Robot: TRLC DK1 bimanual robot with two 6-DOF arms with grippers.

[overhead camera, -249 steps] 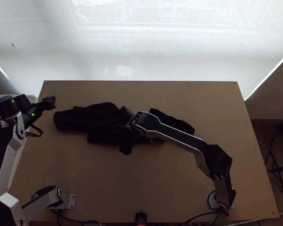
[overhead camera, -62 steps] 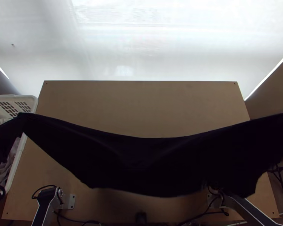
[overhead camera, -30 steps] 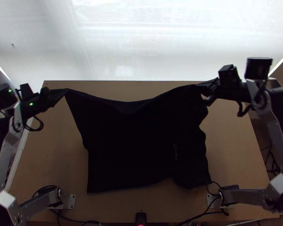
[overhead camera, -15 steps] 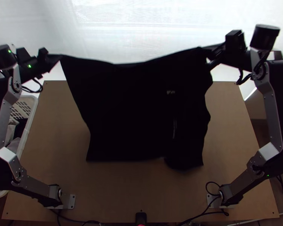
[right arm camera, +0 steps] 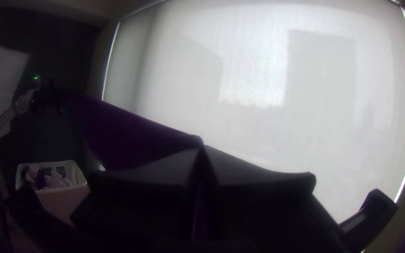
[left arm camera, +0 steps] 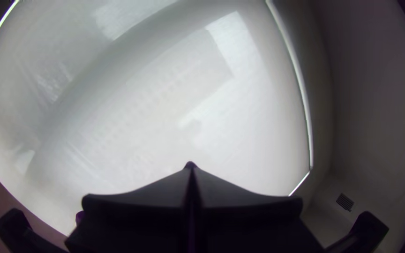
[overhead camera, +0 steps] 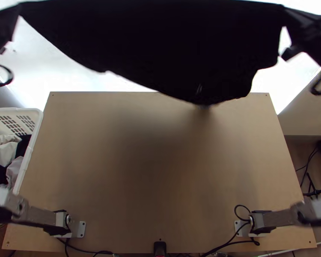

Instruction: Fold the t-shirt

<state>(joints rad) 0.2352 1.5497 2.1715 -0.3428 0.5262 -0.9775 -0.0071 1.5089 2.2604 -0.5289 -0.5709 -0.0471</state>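
Both fingers of the left gripper (overhead camera: 14,16) and of the right gripper (overhead camera: 298,22) were pressed together on the black t-shirt (overhead camera: 160,43), which hung in the air, stretched between them.

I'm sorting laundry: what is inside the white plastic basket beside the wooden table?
Bunched pale, grey and black cloth shows in the white plastic basket. Anything beneath is covered; the silver-grey left arm hides the near end.

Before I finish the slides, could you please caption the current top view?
Black T-shirt held stretched aloft between the left gripper and right gripper, above the wooden table.
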